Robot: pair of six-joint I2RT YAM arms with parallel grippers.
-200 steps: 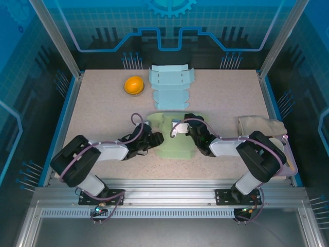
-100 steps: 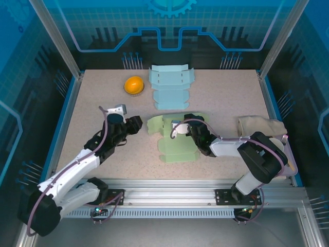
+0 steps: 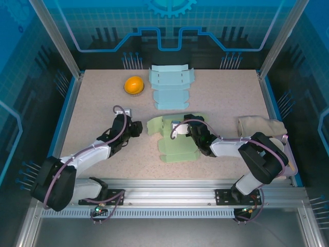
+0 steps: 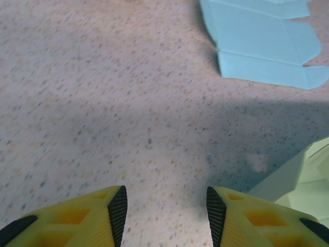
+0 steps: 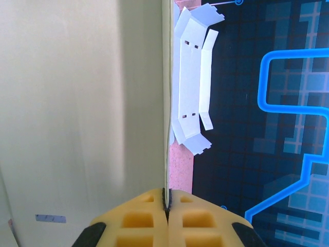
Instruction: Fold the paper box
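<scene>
Right gripper (image 5: 165, 199) pinches the green paper box (image 5: 77, 103) edge-on.

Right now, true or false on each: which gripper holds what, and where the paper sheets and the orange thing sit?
1. The right gripper is shut on a thin edge of the green paper box. True.
2. The left gripper is clamped on the green paper box. False: its fingers are open with nothing between them, over bare table, just left of the box.
3. The blue paper sheet lies flat, farther from the arm bases than the green paper box. True.
4. The orange object sits on top of the blue paper sheet. False: it rests on the table to the left of the sheet, apart from it.
</scene>
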